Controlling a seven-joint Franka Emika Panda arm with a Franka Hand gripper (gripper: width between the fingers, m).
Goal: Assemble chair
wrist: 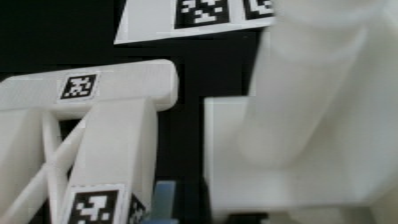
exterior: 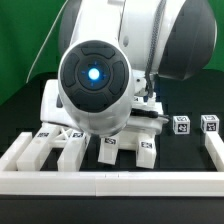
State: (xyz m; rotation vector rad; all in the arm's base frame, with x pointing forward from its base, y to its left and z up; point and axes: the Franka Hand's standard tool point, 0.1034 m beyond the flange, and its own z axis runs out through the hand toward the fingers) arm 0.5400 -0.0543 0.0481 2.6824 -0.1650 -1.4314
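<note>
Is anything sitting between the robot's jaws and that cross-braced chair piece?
Nothing visible covers the cross-braced piece. A thick white block stands close beside it, a dark gap between them. The jaws themselves are hidden: the arm blocks them in the exterior view.

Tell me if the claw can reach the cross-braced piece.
Probably yes: the cross-braced piece lies uncovered close to the wrist camera; a white block crowds one side, and the shut claw must open.

Light: bright, even | wrist view: chair (wrist: 128, 88) blurred (close-up) | exterior view: soft
</note>
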